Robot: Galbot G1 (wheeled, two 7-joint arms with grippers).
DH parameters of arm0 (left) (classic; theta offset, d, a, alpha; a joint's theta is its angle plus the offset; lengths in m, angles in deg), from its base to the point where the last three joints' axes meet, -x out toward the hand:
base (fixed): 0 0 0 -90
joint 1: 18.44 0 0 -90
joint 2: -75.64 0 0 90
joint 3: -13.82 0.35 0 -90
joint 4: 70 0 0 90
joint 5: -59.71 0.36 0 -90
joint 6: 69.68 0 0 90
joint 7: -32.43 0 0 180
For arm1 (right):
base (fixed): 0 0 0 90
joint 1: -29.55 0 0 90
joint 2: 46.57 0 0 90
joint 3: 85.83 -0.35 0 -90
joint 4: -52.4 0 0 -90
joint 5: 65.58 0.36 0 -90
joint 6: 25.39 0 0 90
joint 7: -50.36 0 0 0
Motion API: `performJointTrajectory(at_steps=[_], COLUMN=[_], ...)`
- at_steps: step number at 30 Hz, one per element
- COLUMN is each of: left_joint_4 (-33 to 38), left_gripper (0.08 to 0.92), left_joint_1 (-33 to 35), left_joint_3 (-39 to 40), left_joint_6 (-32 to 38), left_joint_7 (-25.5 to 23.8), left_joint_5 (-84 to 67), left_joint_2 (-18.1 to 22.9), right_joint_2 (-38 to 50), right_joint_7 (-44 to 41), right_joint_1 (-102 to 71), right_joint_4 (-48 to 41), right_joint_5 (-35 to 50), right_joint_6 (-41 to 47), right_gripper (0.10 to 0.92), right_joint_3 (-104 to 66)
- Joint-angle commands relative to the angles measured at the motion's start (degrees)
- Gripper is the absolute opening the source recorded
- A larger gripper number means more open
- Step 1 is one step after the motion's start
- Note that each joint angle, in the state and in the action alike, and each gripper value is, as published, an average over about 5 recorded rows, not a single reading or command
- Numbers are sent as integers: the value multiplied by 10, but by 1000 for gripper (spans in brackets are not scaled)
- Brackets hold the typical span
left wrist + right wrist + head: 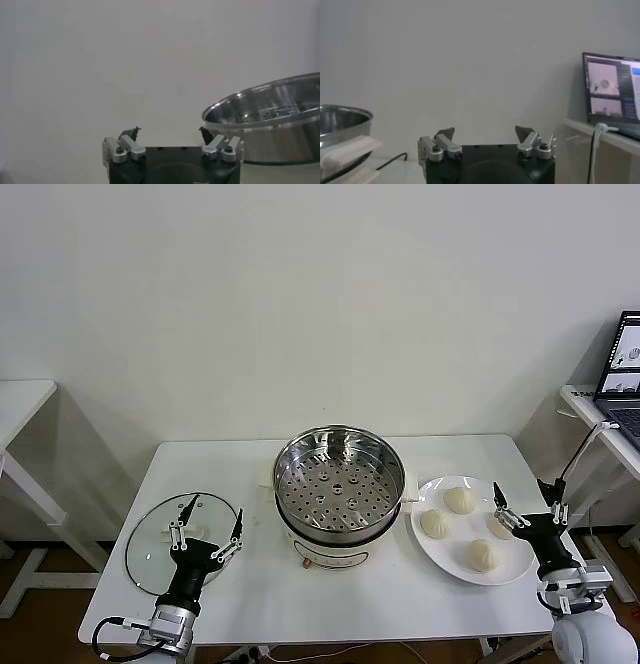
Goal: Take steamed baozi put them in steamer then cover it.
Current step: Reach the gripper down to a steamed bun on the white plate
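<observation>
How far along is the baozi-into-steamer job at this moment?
Nothing is done yet. All four small cream-white steamed baozi sit on the flat white plate; the wide stainless-steel steamer pot has an empty perforated tray; the round glass lid lies on the table. The left gripper and right gripper hover open, holding nothing. Loading and covering remain.

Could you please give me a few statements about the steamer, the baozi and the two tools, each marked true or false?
1. The four steamed baozi lie on the white plate. True.
2. The steamer already holds one bun. False: its perforated tray is empty.
3. The glass lid covers the steamer. False: it lies flat on the table, to the robot's left of the pot.
4. The left tool is open above the lid. True.
5. The right tool grips a bun. False: it is open and empty at the plate's right edge.
</observation>
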Motion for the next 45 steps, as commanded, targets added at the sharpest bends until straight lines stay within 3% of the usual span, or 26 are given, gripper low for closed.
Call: performJointTrajectory(at_steps=[1, 7, 12, 22, 30, 45], left_joint_4=[3, 7, 10, 12, 7, -3], left_gripper=[823, 823, 823, 823, 823, 823], left_joint_1=[-2, -5, -6, -4, -8, -17], left_joint_3=[-1, 4, 9, 5, 2, -8], left_joint_6=[0, 0, -2, -3, -4, -2], left_joint_7=[-1, -1, 0, 2, 1, 3], left_joint_5=[0, 1, 3, 3, 2, 3], left_joint_2=[-2, -2, 0, 3, 8, 12], right_joint_2=[143, 285, 375, 370, 268, 125], right_joint_7=[-25, -145, -324, -564, -595, -572], right_joint_1=[85, 193, 322, 702, 801, 755], right_joint_4=[-73, -140, -180, -285, -374, -523], right_joint_5=[-113, -202, -230, -270, -283, -330], right_joint_6=[17, 31, 38, 2, 15, 10], right_gripper=[823, 823, 823, 823, 823, 823], right_joint_3=[57, 156, 305, 683, 803, 761])
